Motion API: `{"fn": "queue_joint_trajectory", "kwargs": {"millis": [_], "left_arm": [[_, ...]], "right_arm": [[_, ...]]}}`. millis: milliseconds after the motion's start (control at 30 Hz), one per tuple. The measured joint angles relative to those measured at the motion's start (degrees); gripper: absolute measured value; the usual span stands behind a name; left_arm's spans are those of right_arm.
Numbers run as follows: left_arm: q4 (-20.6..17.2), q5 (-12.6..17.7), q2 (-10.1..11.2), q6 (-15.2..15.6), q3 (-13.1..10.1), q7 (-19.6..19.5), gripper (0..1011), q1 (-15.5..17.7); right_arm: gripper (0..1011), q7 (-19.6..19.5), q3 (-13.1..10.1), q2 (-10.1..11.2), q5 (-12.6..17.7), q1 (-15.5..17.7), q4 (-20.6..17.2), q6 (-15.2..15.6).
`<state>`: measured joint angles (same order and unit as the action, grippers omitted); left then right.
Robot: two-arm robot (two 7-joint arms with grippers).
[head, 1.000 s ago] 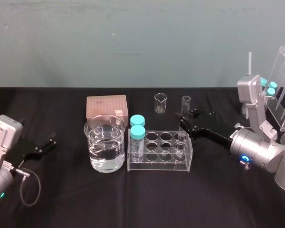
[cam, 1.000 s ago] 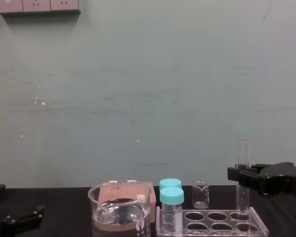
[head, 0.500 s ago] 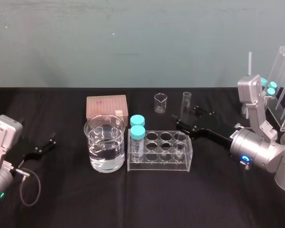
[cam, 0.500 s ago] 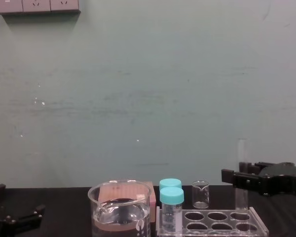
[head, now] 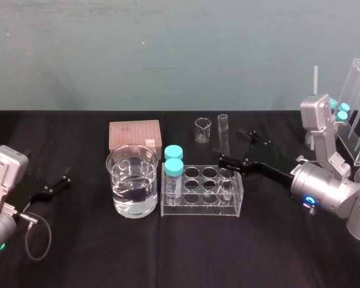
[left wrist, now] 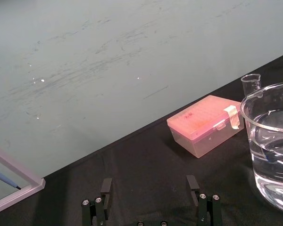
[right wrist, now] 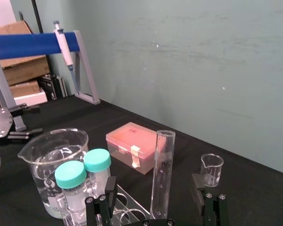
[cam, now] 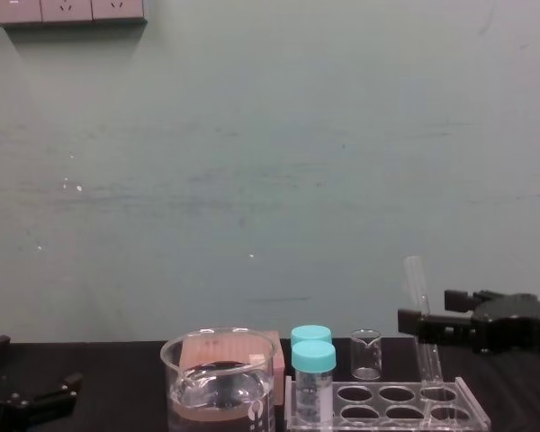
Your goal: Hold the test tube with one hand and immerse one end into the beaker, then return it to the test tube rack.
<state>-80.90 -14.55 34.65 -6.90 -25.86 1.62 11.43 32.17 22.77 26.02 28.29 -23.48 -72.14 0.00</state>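
The right end effector (head: 231,146) is held level over the test tube rack (head: 198,209), fingers (right wrist: 110,188) spread about the test tube (head: 222,133), which is seated in an end hole. The tube's lean is shown by the chest view, the finger clearance by the right wrist view. The left end effector (head: 57,183) is parked at the left, spread.

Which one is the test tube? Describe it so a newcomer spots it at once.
Find the clear test tube rack at the middle of the black table, right of the large beaker. At the rack's right end, inside the open right gripper, leans the test tube: long, thin, uncapped glass, taller than the short teal-capped vials at the left end.
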Motion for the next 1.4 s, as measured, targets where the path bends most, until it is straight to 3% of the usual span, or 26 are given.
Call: {"fn": "queue_joint_trajectory", "kwargs": {"millis": [133,333,467,600,833,1067,1400], "left_arm": [[0.0,0.0,0.0,0.0,0.0,0.0,1000,0.0],[0.0,0.0,0.0,0.0,0.0,0.0,1000,0.0],[0.0,0.0,0.0,0.0,0.0,0.0,1000,0.0],[0.0,0.0,0.0,0.0,0.0,0.0,1000,0.0],[0.0,0.0,0.0,0.0,0.0,0.0,1000,0.0],[0.0,0.0,0.0,0.0,0.0,0.0,1000,0.0],[0.0,0.0,0.0,0.0,0.0,0.0,1000,0.0]], "right_arm": [[1003,-0.1,-0.8,0.5,0.5,1.0,-1.8,-0.4],[1003,-2.3,-3.7,2.4,1.5,4.7,-8.1,-1.3],[1002,-5.9,-7.5,4.5,1.7,9.1,-14.0,-2.9],[1003,-9.8,-11.1,5.4,0.8,12.7,-16.6,-3.8],[1003,-16.4,-15.1,4.2,-1.5,17.0,-15.3,-4.8],[1003,-18.7,-15.0,1.3,-4.0,16.9,-11.2,-5.0],[1003,-18.6,-14.6,0.7,-4.8,16.3,-10.2,-4.3]]}}
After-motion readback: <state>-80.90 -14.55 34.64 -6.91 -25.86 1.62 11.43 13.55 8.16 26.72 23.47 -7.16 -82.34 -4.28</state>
